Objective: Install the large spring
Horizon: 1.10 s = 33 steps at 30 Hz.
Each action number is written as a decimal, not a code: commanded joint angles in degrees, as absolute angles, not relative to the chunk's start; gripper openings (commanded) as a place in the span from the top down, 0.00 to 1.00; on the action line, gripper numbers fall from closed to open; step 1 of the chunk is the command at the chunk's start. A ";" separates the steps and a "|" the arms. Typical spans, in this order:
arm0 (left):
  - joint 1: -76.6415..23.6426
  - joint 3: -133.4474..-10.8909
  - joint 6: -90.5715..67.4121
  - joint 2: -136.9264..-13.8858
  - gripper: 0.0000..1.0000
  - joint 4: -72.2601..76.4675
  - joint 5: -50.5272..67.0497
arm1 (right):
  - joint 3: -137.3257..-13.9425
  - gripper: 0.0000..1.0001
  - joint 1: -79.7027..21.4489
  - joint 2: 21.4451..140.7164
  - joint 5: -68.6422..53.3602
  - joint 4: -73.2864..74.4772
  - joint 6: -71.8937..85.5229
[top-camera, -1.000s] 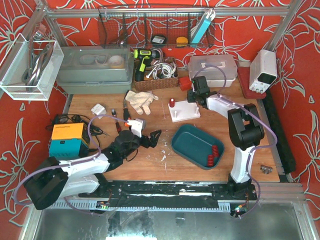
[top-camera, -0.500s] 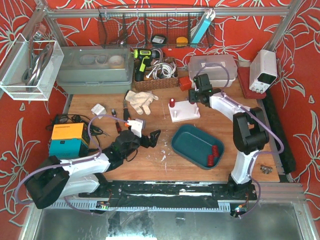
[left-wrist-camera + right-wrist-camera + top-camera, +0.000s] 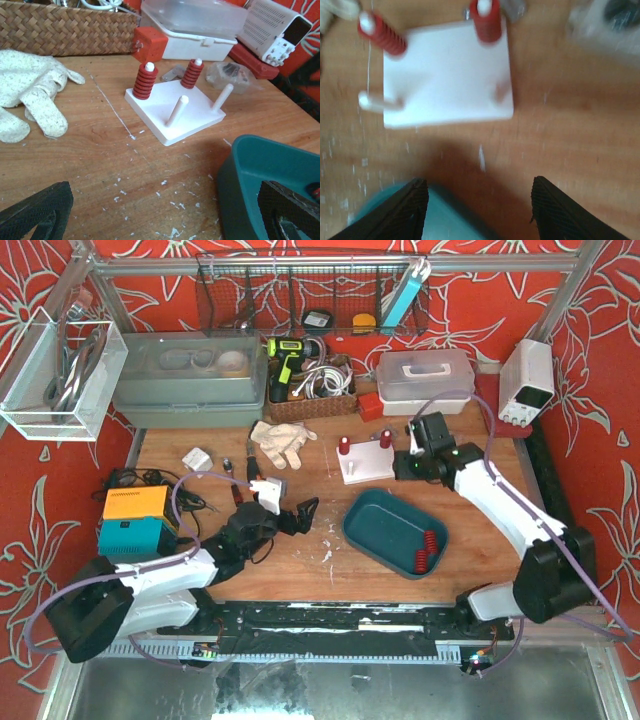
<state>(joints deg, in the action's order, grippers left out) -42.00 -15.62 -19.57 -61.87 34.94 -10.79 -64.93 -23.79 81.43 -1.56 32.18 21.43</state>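
Down in the near right corner of the teal tray lay the large spring, probably light and squashy, best pinched across its middle coils, while my right end effector was part open and left end effector gaped wide, both empty.

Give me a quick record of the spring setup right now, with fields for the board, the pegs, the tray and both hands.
board: white peg board, flat on the table, four pegs
filled pegs: the far two, holding the left red spring and the right red spring
bare pegs: front bare peg and side bare peg
tray: teal tray beside the board, loose red spring at its right end, count unclear
left hand: open, empty
right hand: part open, empty, over the table between board and tray
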 commanded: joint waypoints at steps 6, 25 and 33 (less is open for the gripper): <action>-41.84 -13.73 -19.40 -59.15 0.00 40.70 -4.91 | -57.00 0.47 -28.45 70.58 4.80 49.70 21.11; -41.86 -13.37 -21.27 -58.13 0.00 39.63 -7.80 | -55.40 0.56 -35.31 83.19 13.45 61.31 26.15; -41.84 -12.48 -22.37 -57.16 0.00 40.08 -8.15 | -55.71 0.59 -35.27 89.75 15.54 61.80 26.89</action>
<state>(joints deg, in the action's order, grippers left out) -42.00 -13.52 -21.37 -57.95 38.63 -6.81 -54.61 -34.92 87.83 14.02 59.68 25.80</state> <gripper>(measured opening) 0.998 0.416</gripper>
